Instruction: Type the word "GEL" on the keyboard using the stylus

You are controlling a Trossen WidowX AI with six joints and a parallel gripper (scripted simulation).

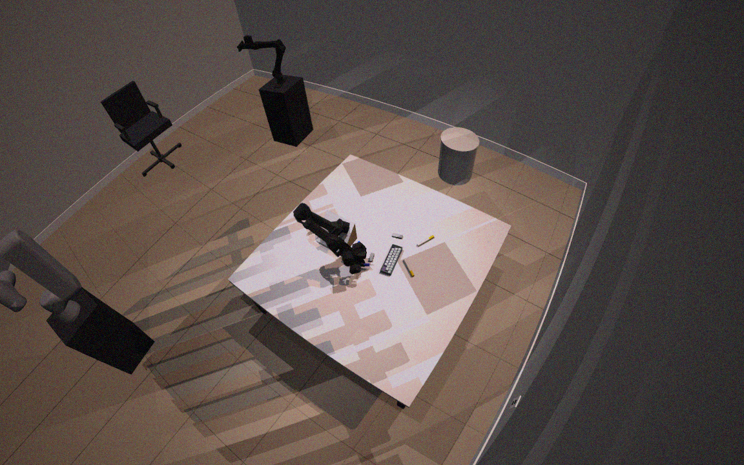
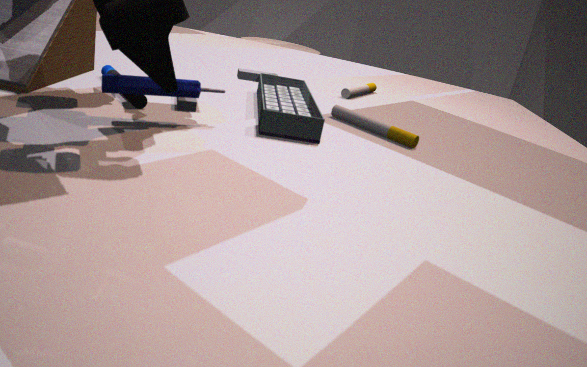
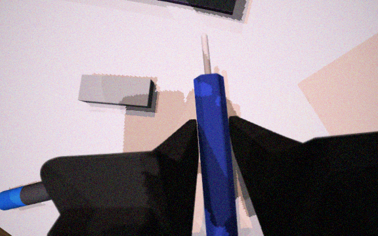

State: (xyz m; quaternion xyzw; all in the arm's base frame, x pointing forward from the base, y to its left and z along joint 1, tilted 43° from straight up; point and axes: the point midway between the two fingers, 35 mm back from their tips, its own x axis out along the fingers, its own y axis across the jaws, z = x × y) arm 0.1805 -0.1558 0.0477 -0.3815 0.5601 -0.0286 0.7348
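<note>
- One table (image 1: 328,323), square, pale with tan patches.
- One keyboard (image 2: 286,105), dark with rows of light keys.
- One blue stylus (image 2: 150,85) with a thin tip.
- Three markers: two with yellow caps (image 2: 374,126) (image 2: 358,90), one dark with a blue cap (image 2: 122,93).
- Two small grey blocks: one (image 2: 249,74) at the keyboard's far end, one (image 3: 116,90) beside the stylus.
- One wooden wedge-shaped stand (image 2: 35,45).
- One arm on the table, ending in one tool (image 3: 213,131).
- Two more arms on black pedestals: a dark one (image 1: 279,86), a grey one (image 1: 45,289).
- One office chair (image 1: 139,124).
- One grey cylinder (image 1: 458,155) on the floor.
</note>
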